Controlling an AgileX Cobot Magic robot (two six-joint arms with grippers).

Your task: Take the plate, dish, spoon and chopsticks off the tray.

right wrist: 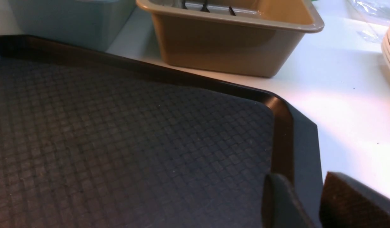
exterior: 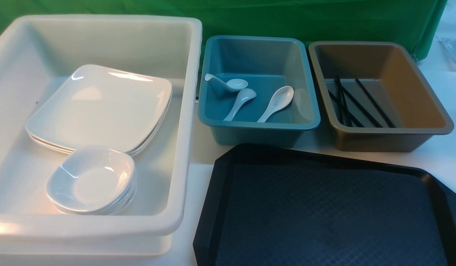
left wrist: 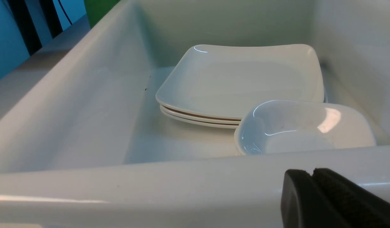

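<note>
My left claw (left wrist: 311, 177) is clenched, my right claw (right wrist: 297, 180) parted, nothing between its fingers! Plates (exterior: 102, 107) sit stacked in the white tub (exterior: 159, 225), spoons (exterior: 277, 103) in the blue tub (exterior: 257, 135), chopsticks (exterior: 374, 101) in the brown!

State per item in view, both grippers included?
Tray: flat, nothing on the part in view
Plates: stacked, face up, in white tub
Bowls: stacked, upright, in same tub
Spoons: three, in blue tub
Chopsticks: loose, in brown tub
Left gripper: shut
Right gripper: open, empty

Textured black plastic tray (exterior: 335, 214); glossy white plates (exterior: 102, 107); glossy blue tub (exterior: 257, 135).
</note>
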